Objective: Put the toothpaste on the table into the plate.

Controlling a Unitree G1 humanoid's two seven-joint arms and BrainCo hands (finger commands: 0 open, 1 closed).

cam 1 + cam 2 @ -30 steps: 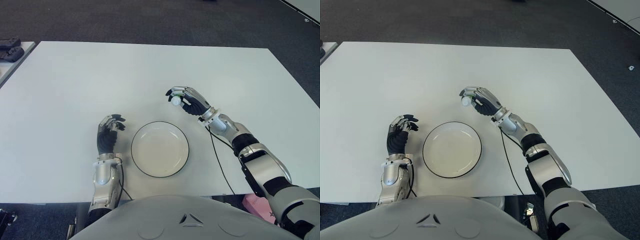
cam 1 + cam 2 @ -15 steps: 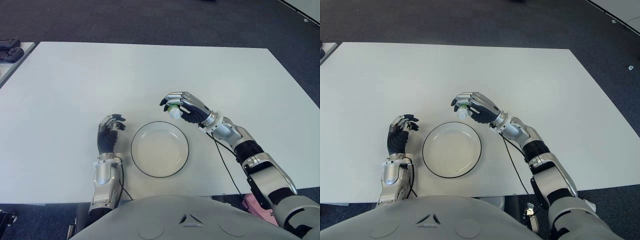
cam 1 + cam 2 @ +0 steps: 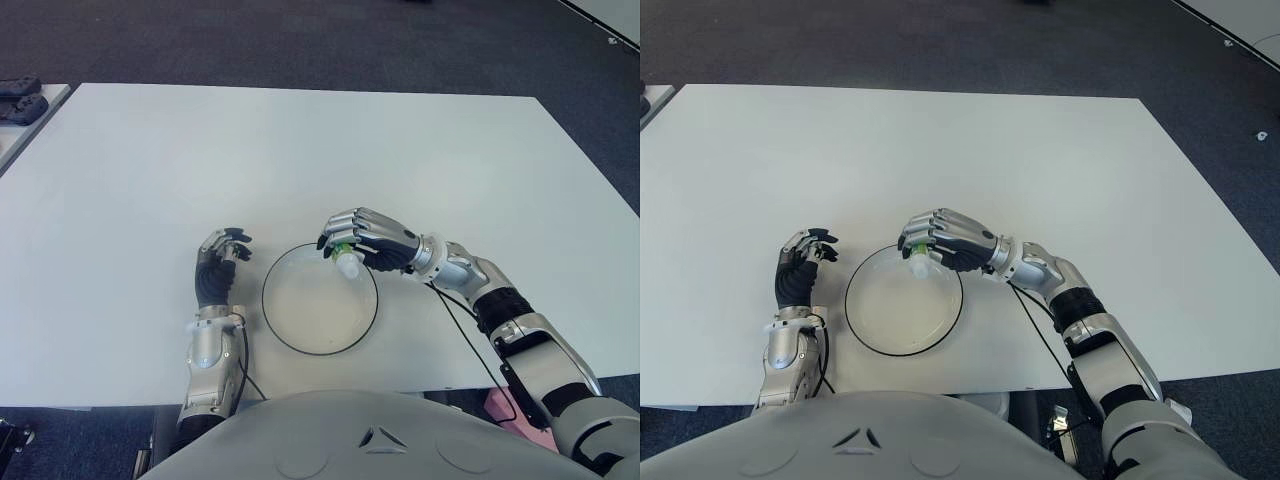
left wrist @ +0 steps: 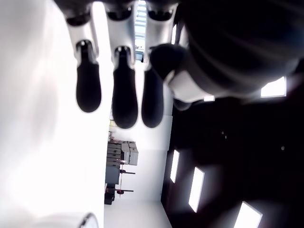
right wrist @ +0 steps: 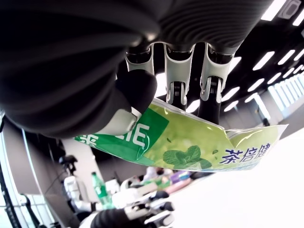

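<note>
I have the right hand over the far right edge of the plate, fingers curled around the toothpaste, which is pinched between thumb and fingertips and held off the tabletop. In the eye views only its white cap end and a bit of green show below the hand, pointing down toward the plate's inside. I judge the tube is held this way, cap low and hand above the rim, so that letting go will drop it into the dish rather than onto the rim or the tabletop; it is not in the plate yet. The right wrist view shows the tube's green body with a mint-leaf picture and Chinese writing in dark blue, which I read as 茶倍健; a darker green panel carries large white letters, partly hidden by the thumb, so I cannot read them with confidence. The left hand shows just to the left of the plate, fingers loosely curled and holding nothing, out of the way of the drop.
</note>
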